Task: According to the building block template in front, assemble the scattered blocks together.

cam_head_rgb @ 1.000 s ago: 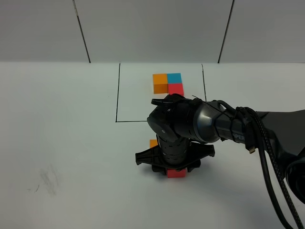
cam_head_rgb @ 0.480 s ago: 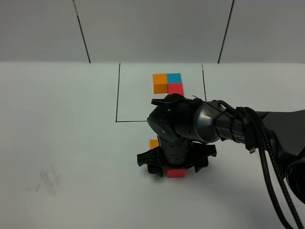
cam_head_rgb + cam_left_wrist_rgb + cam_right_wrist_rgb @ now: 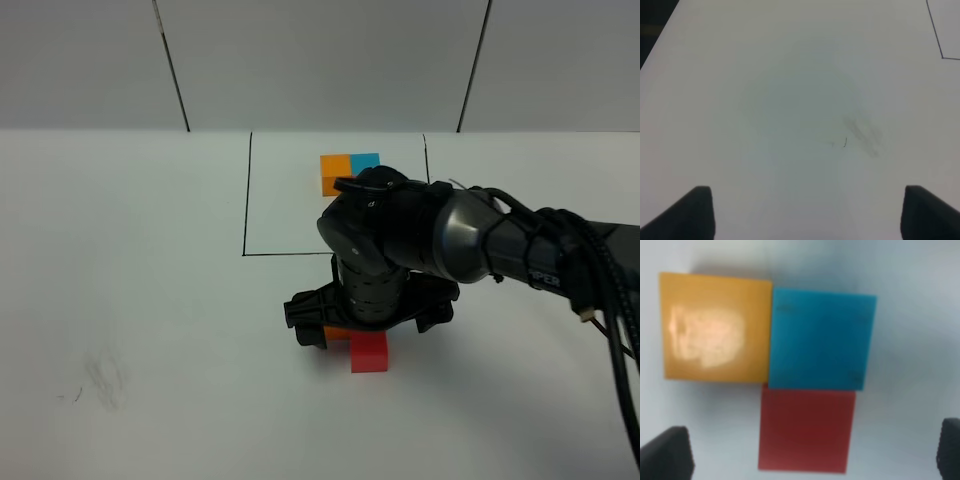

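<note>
The right fingers (image 3: 810, 452) are spread wide above the red block (image 3: 805, 430), which touches the blue block (image 3: 820, 340) beside the orange block (image 3: 715, 327). Lift straight up so nothing gets bumped.

In the high view the right arm (image 3: 400, 245) hides the template's (image 3: 345, 170) red cube and most of the loose orange cube (image 3: 338, 333) (the blue one entirely). Right wrist view is blurred.
</note>
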Available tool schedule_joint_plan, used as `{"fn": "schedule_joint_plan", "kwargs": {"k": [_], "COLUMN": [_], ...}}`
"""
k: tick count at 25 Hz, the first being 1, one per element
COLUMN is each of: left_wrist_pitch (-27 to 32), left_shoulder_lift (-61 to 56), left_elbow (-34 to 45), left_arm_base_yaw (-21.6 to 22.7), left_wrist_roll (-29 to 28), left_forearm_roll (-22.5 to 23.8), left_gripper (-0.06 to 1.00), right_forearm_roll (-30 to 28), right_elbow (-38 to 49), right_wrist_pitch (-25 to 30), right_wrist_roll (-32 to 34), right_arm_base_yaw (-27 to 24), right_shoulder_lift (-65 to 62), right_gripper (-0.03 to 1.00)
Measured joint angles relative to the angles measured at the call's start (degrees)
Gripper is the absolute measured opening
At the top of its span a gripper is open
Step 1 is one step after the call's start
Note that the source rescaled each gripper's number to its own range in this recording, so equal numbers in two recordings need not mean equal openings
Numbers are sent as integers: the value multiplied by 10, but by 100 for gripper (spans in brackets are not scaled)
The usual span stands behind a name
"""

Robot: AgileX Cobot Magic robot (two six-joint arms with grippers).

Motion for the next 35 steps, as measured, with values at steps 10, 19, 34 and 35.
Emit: {"fn": "schedule_joint_plan", "kwargs": {"k": [10, 19, 34, 35], "left_wrist_pitch": [0, 0, 0, 0], "left_shoulder_lift": [0, 0, 0, 0], "left_elbow": [0, 0, 0, 0], "left_arm_base_yaw": [0, 0, 0, 0], "left_wrist_roll": [0, 0, 0, 0], "left_forearm_roll": [0, 0, 0, 0], "left_gripper": [67, 67, 67, 67], "right_forearm_roll": [-144, -368, -226, -216], "right_elbow": [-2, -47, -68, -68], "right_wrist_pitch": [5, 4, 16, 30], "right_wrist_roll": [-44, -121, -417, -424], "right_arm_base_yaw": [-1, -78, -384, -384], "right_shoulder_lift": [-139, -297, -529, -543], "right_gripper": [100, 100, 100, 100]}}
